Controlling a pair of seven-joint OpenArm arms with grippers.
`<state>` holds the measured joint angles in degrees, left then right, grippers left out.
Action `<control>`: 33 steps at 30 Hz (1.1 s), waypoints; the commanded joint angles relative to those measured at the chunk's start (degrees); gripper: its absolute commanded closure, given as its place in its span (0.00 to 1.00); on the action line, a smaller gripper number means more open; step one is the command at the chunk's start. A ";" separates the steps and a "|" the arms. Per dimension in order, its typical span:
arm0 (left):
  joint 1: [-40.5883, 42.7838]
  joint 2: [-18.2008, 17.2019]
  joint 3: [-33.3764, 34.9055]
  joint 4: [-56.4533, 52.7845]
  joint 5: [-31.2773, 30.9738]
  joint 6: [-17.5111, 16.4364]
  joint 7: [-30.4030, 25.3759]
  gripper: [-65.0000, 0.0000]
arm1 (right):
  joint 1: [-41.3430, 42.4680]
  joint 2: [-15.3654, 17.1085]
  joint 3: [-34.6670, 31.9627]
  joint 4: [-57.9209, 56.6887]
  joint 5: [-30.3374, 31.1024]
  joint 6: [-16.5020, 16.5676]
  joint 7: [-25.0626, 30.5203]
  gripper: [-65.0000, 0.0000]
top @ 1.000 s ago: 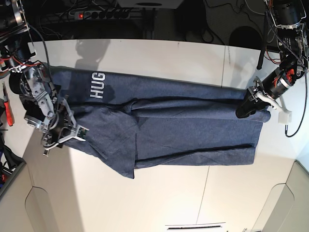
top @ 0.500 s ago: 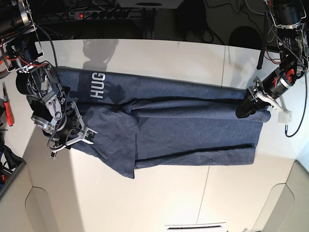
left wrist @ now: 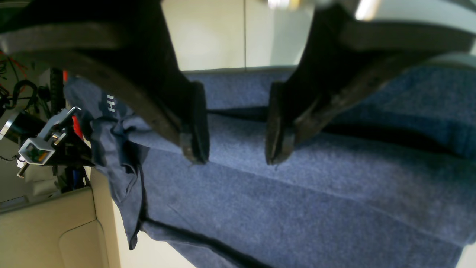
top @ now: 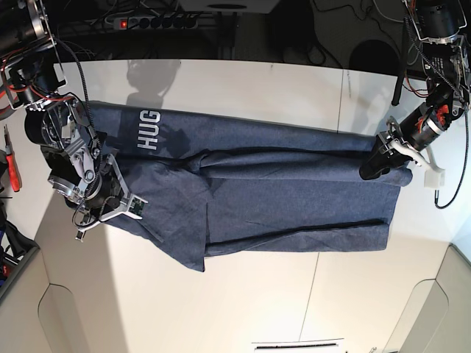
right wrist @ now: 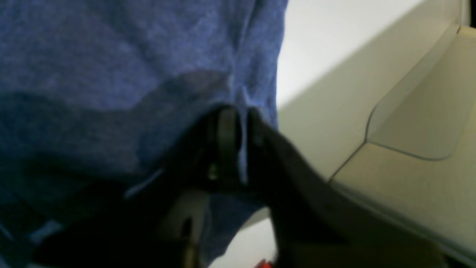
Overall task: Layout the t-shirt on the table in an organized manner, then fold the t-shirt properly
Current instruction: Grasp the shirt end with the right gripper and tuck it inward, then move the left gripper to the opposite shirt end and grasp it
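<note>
T-shirt fabric lies spread lengthwise across the white counter, folded over itself in long bands, with the white letters "HUG" up near the far edge of the cloth. Compared with a second ago, the right hand has shifted a little sideways at the shirt's edge, and its fingers, which stood spread apart then, are now pressed together. In the right wrist view the two dark fingers pinch a thin fold of the blue cloth between them, right at the shirt's hem, with the pale counter just beyond the fingertips. The shirt itself has hardly shifted; its sleeve corner below the right hand lies as before.

The left hand has not moved: it hovers at the opposite end of the shirt, its two dark fingers standing well apart with nothing between them, tips over a fold of the cloth; whether they touch it I cannot tell.

Beyond the right hand, on the counter near its side edge, a red-handled tool rests. Past the far edge of the counter a power strip and loose cables lie on the dark floor. A small white block is fixed to the left hand.
</note>
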<state>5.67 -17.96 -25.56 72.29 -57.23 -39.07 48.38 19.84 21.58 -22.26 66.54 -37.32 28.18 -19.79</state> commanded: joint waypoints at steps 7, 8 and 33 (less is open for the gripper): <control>-0.74 -0.92 -0.26 0.83 -1.25 -0.93 -1.05 0.56 | 1.42 0.48 0.39 0.72 -0.20 -2.80 -0.20 0.99; -0.74 -0.92 -0.26 0.83 -1.25 -0.93 -1.05 0.56 | 1.42 0.46 0.39 0.72 -0.20 -4.28 -1.05 1.00; -0.74 -0.92 -0.26 0.83 -1.22 -0.93 -1.57 0.56 | 7.96 0.13 0.55 0.72 5.44 -27.06 -7.21 1.00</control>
<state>5.67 -17.96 -25.56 72.31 -57.23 -39.07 47.94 25.76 21.10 -22.17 66.52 -31.11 2.24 -27.40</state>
